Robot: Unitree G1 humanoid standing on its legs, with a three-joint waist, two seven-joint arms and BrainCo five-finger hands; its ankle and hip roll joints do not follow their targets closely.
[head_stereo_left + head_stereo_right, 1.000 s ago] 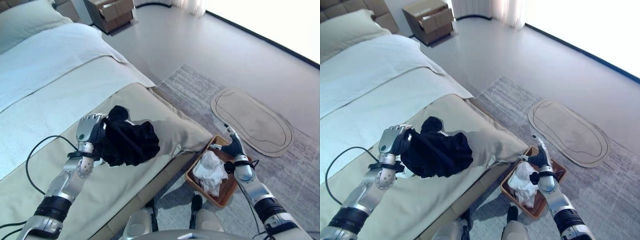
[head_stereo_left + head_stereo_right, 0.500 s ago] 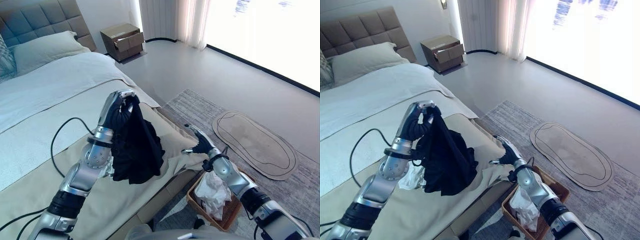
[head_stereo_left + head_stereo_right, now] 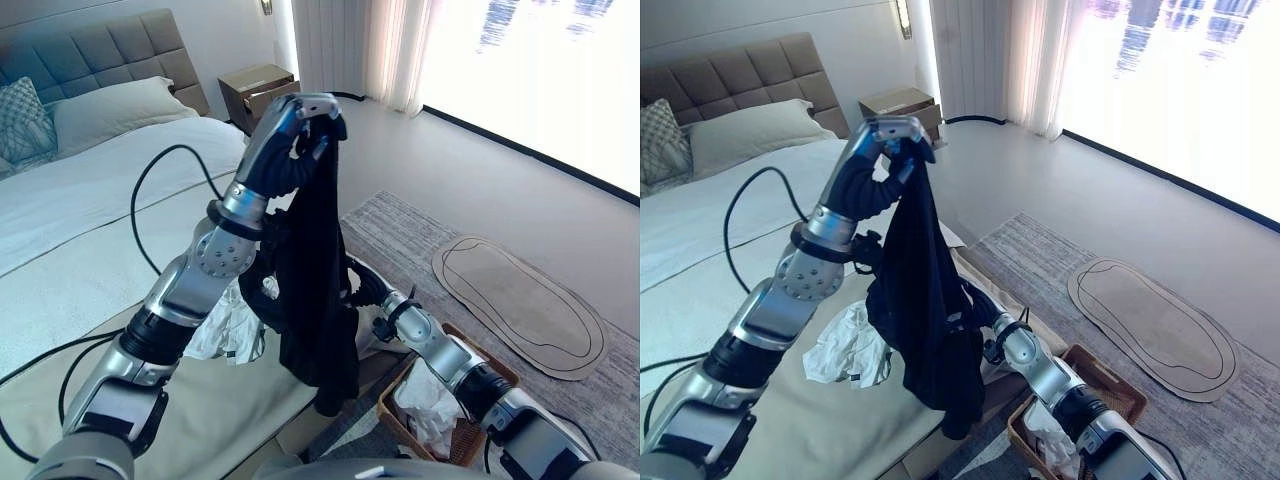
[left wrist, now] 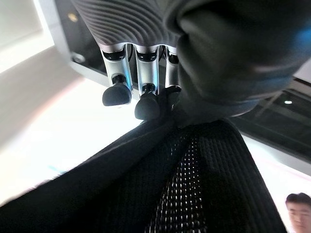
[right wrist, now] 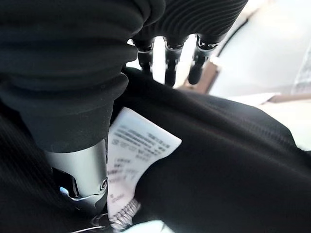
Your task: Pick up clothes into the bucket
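Left hand (image 3: 292, 135): raised at upper centre of the left eye view, fingers curled tight on the top edge of the black garment (image 3: 318, 290).
Black garment: hangs long and limp over the bed (image 3: 90, 230) edge, its hem just left of the basket.
Right hand (image 5: 167, 56): against the hanging cloth at mid height; it is open, not gripping yet.
Handling: looks light, soft and floppy, unlikely to slip; best held bunched at the top.
Wicker basket (image 3: 500, 368): lower right on the rug (image 3: 400, 225), already holding white clothes (image 3: 430, 400).
White garment (image 3: 848, 348): crumpled on the bed, left to collect.

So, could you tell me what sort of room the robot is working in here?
A bedroom, most likely: a made bed with pillows against a padded headboard, a bedside cabinet, and curtains by a large window.
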